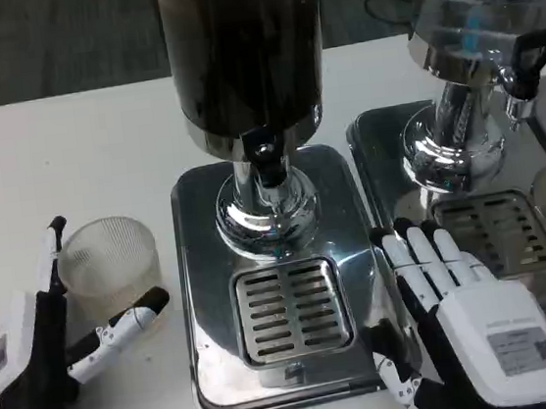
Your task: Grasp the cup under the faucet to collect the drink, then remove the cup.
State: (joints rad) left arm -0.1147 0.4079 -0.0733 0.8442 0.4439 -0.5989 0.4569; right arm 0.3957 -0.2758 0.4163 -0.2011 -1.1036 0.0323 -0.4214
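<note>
We are just starting: our left hand (33,350) is spreading its fingers around the cup (110,265), holding nothing yet. The cup is sitting between finger and thumb, not under the faucet (267,166). Our right hand (464,326) is open and empty at the dispenser base (218,369). Grasping, filling and removing are all remaining.

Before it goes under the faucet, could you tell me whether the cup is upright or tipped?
Upright: the cup stands on the table, its round open rim facing up.
</note>
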